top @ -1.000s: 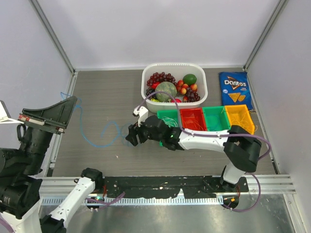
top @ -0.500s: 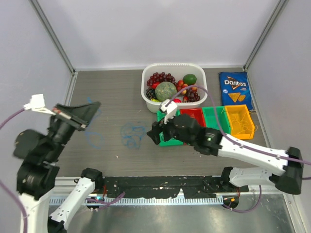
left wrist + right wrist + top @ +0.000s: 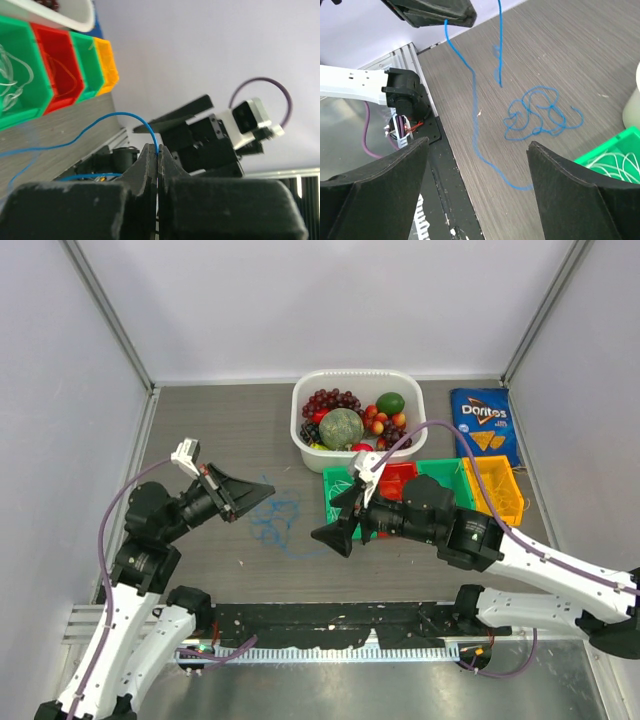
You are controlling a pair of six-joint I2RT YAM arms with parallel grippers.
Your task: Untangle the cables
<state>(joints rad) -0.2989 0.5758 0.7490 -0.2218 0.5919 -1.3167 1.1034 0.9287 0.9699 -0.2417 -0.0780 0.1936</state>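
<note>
On the grey wood-grain tabletop the thin blue looping cable is seen knotted, so untangling is judged unfinished. A strand is clamped in the left claw; the right claw is spread above it.

Tabletop matt grey woodgrain; bins glossy plastic; blue cable smooth.

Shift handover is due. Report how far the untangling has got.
Done: white cables lie in the green bin, an orange one in the red bin. In hand: the left claw, shut on the blue cable, holds a strand off the table. Left: the blue clump on the table looks knotted; the right claw hangs open near it.
</note>
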